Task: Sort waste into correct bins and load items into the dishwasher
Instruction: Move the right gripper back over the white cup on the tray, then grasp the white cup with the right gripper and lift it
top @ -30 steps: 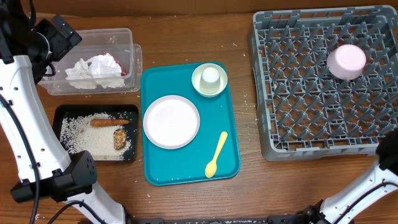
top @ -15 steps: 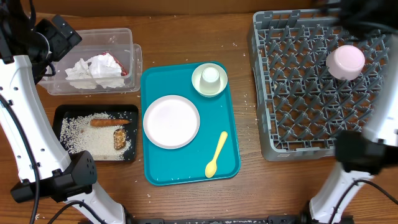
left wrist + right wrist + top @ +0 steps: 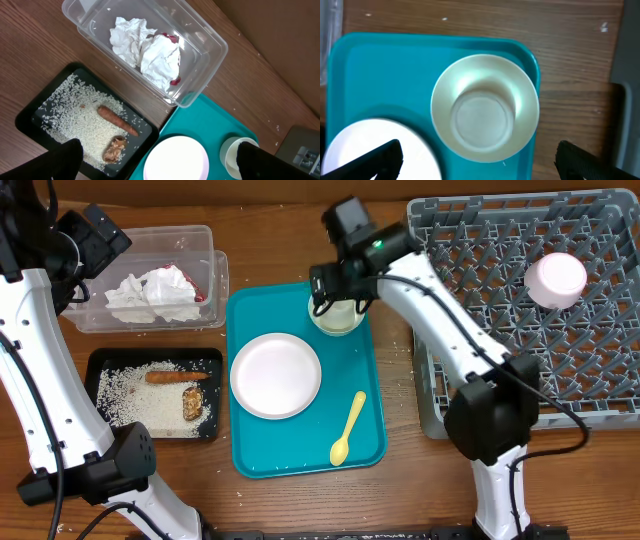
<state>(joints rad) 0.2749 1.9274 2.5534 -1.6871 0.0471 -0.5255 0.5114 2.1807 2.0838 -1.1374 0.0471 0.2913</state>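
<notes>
My right gripper (image 3: pixel 338 296) (image 3: pixel 481 162) is open and hovers over a whitish bowl (image 3: pixel 337 312) (image 3: pixel 485 114) with a small white cup (image 3: pixel 484 122) in it, on the teal tray. The pale plate (image 3: pixel 276 375) and yellow spoon (image 3: pixel 348 428) lie on the same tray. A second bowl (image 3: pixel 557 278) sits upside down in the grey rack (image 3: pixel 480 340). My left gripper (image 3: pixel 157 167) is open and empty, high over the bins. The clear tub (image 3: pixel 216 275) holds napkins (image 3: pixel 145 50) and a red wrapper (image 3: pixel 171 39). The black tray (image 3: pixel 96 375) holds rice, a carrot stick (image 3: pixel 170 377) and a brown chunk (image 3: pixel 192 403).
The teal tray (image 3: pixel 300 455) lies between the bins and the rack. The right arm reaches across the rack's left edge. Stray crumbs dot the wood (image 3: pixel 395 340) between tray and rack.
My right arm has swung in from the right, across the rack, to above the bowl on the teal tray. The left arm and all objects have stayed put.
</notes>
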